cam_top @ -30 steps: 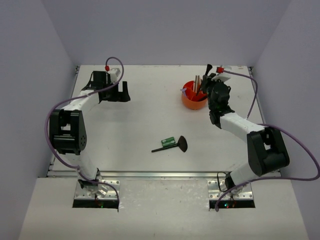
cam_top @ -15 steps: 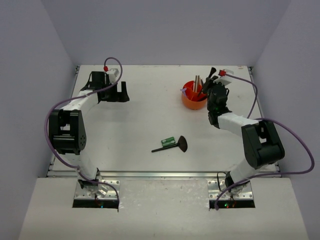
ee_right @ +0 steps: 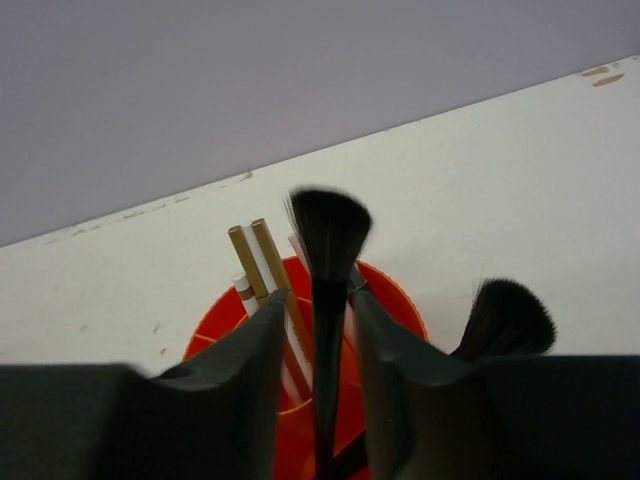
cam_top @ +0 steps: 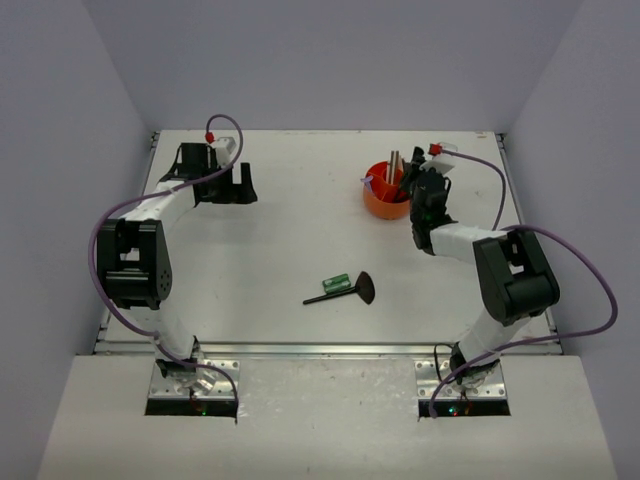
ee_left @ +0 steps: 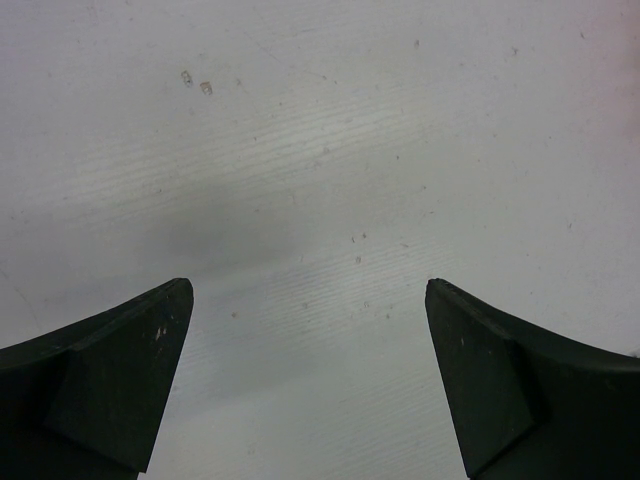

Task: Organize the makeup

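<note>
**A:** Start at the left. How is the left gripper?

**B:** The left gripper (cam_top: 243,186) sits far to the left of the orange cup (cam_top: 383,209), about level with it. Its jaws are spread wide above the white table (cam_top: 280,230).

**A:** And the loose makeup?

**B:** Two pieces lie on the table, nearer the arm bases than the cup and a little to its left. One is a green tube (cam_top: 335,284). The other is a fan brush (cam_top: 364,288) just beside it, with its head toward the cup's side and its handle running off to the left.

**A:** What's in the cup?

**B:** Tan sticks (ee_right: 262,258) stand upright in it. A black brush (ee_right: 328,235) stands there too, bristles up. A second brush (ee_right: 506,318) shows its head past the cup's right rim, but its lower part is hidden.

**A:** And the right gripper?

**B:** The right gripper (ee_right: 318,300) reaches in level at the cup's right rim. Its jaws are on either side of the black brush's handle, slackened, with a sliver of gap showing on one side.
</note>
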Available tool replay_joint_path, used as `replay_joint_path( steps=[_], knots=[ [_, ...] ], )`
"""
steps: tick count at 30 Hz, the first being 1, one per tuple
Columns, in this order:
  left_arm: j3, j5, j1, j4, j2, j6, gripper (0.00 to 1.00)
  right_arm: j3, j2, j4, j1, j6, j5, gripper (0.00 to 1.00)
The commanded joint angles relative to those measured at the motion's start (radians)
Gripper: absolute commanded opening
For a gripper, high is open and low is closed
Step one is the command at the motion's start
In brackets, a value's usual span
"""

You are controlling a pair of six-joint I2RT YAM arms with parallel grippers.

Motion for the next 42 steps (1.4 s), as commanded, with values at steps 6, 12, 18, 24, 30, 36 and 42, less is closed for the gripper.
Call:
replay_joint_path(
  steps=[6, 12, 18, 24, 30, 36, 42],
  knots=[
    [-0.006, 0.016, 0.016, 0.038, -0.054, -0.003, 1.00, 0.031, -0.228, -0.161, 0.009, -0.056, -0.114, 0.62],
    [-0.005, 0.024, 0.016, 0.038, -0.049, -0.009, 1.00, 0.235, -0.326, -0.824, 0.134, 0.046, 0.022, 0.58],
    [0.004, 0.041, 0.016, 0.036, -0.038, -0.023, 1.00, 0.329, -0.266, -1.506, 0.307, 0.551, 0.113, 0.56],
    [-0.003, 0.049, 0.016, 0.036, -0.049, -0.027, 1.00, 0.321, -0.183, -1.782, 0.357, 1.152, -0.192, 0.55],
    [-0.022, 0.045, 0.016, 0.041, -0.071, -0.026, 1.00, 0.300, -0.180, -1.753, 0.421, 1.355, -0.259, 0.55],
    [-0.022, 0.041, 0.016, 0.042, -0.080, -0.024, 1.00, 0.228, -0.144, -1.703, 0.425, 1.492, -0.382, 0.55],
    [-0.026, 0.041, 0.016, 0.041, -0.080, -0.026, 1.00, 0.228, -0.104, -1.701, 0.425, 1.574, -0.378, 0.52]
  ],
)
